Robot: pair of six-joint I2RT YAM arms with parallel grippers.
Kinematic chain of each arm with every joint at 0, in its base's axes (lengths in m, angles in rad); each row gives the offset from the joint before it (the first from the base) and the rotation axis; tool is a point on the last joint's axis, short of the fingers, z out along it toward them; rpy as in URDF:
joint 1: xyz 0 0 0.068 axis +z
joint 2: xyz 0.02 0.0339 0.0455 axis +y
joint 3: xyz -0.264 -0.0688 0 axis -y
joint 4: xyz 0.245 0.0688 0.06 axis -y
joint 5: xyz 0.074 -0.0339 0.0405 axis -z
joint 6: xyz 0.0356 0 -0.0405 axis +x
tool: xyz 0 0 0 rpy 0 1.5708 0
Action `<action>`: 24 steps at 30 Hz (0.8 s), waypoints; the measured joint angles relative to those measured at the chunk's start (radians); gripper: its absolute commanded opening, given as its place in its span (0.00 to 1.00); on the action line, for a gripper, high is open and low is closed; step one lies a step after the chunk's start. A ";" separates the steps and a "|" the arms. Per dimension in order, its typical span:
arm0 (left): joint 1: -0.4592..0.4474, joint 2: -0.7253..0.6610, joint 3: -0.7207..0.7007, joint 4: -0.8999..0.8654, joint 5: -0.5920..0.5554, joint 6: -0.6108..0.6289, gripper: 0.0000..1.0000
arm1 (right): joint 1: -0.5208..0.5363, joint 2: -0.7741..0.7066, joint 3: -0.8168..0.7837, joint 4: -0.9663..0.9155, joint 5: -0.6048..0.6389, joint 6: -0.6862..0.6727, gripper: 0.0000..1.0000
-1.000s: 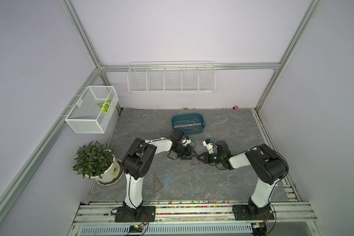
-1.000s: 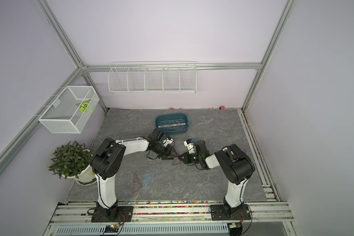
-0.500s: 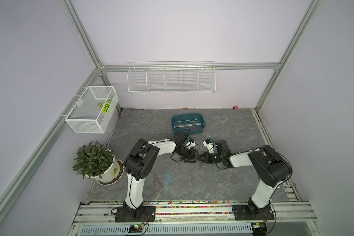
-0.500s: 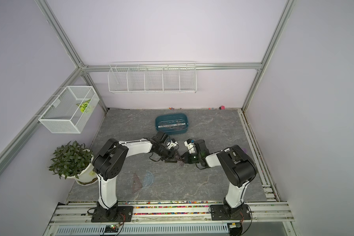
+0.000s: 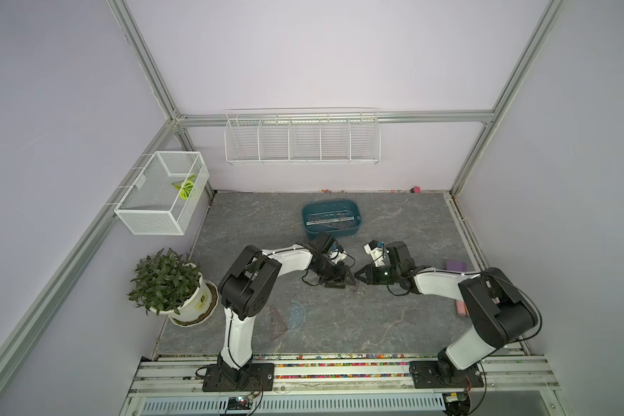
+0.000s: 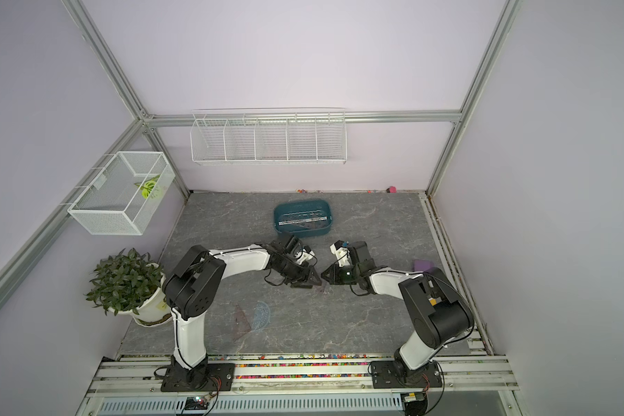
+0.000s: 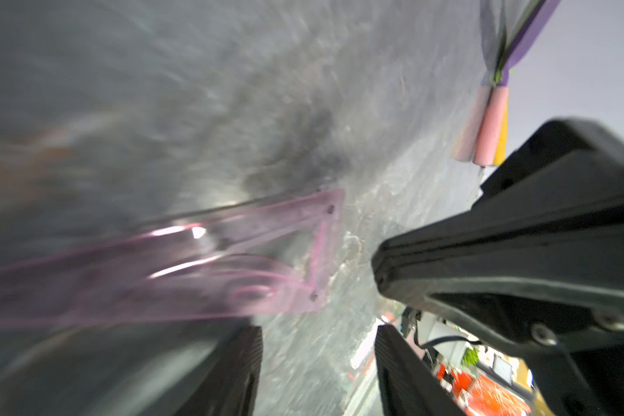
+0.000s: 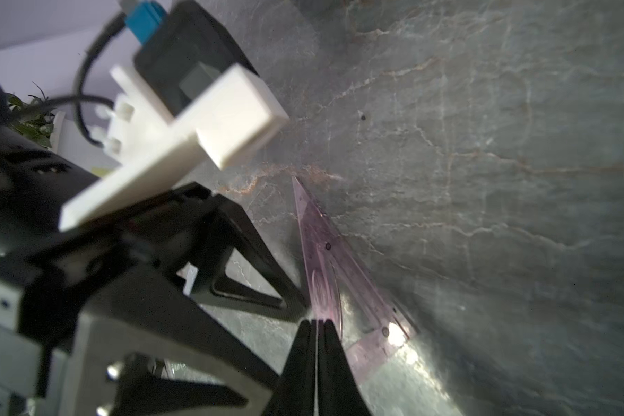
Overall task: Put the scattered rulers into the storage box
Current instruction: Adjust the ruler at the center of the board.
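Looks like pickup time for the purple triangle (image 8: 325, 259): right gripper (image 8: 316, 326) is pressed together at its edge (actual grip unclear), left gripper (image 7: 314, 329) spread, so next needs a clean pinch-and-lift.

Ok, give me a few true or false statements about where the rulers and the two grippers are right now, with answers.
1. The storage box already holds rulers. True.
2. The left gripper is shut. False: its jaws stand apart.
3. A bluish protractor lies on the table beside a brownish triangle. True.
4. The right gripper is wide open. False: it is shut, its tips at the edge of a purple triangle.
5. Both grippers hover over the storage box. False: they face each other in front of it, low over the table.
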 measured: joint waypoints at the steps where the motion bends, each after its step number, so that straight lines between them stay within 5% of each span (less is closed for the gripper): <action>1: 0.017 -0.008 -0.003 -0.005 -0.012 -0.001 0.57 | 0.002 0.004 -0.008 0.005 0.000 0.002 0.09; 8: 0.109 -0.040 -0.016 -0.029 -0.077 -0.009 0.57 | 0.005 0.098 -0.050 0.135 -0.017 0.015 0.07; 24: 0.108 -0.022 -0.024 -0.006 -0.064 -0.039 0.57 | -0.003 0.118 -0.141 0.342 -0.029 0.027 0.06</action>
